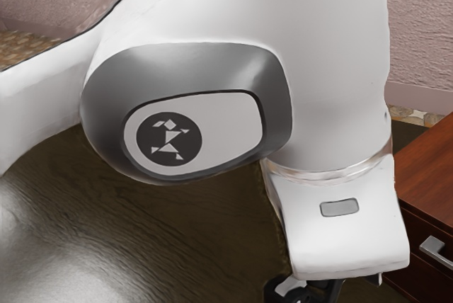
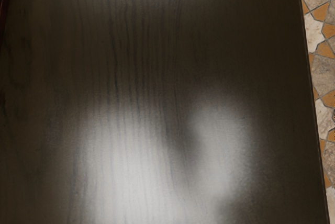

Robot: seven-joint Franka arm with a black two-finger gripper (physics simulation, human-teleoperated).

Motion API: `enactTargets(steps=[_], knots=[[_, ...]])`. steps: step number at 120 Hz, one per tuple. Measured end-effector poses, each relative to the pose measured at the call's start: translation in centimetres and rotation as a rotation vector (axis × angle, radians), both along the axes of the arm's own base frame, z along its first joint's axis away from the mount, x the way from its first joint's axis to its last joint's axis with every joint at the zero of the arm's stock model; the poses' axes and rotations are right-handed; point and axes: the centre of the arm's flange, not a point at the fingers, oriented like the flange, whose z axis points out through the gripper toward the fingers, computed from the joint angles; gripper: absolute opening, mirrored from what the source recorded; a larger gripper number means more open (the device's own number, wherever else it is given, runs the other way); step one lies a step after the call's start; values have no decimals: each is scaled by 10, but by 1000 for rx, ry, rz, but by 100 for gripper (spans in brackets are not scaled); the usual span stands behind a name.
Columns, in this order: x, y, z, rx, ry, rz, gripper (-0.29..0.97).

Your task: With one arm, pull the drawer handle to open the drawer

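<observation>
A reddish-brown wooden cabinet [image 1: 428,175] stands at the exterior view's right edge. A silver bar handle [image 1: 436,251] sits on its drawer front, low at the right. My white arm takes up most of that view, and the hand [image 1: 340,232] hangs just to the exterior view's left of the cabinet. The black base of my gripper [image 1: 304,290] pokes out at the lower edge; its fingers are cut off there. The wrist view looks straight down on the dark wood table top [image 2: 157,77].
The dark table [image 1: 106,246] spreads under the arm. Its edge [image 2: 306,77] borders a patterned tile floor [image 2: 322,51]. A sliver of the red cabinet [image 2: 4,4] shows at the opposite side of the wrist view. A textured wall [image 1: 425,27] stands behind.
</observation>
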Motion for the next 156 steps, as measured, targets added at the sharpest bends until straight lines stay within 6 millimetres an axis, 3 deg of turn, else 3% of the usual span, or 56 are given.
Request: enactTargets(steps=[10, 29, 46, 61, 80, 112, 156], knots=[[16, -16, -21, -26, -1, -46, 68], [58, -2, -41, -22, -118, -65, 68], [75, -8, -47, -1, -247, -134, 67], [88, -26, -64, 23, -324, -209, 60], [121, -13, -72, -31, -340, -169, 48], [121, -33, -81, -128, -320, -162, 21], [145, -24, -108, -146, -283, -96, 11]])
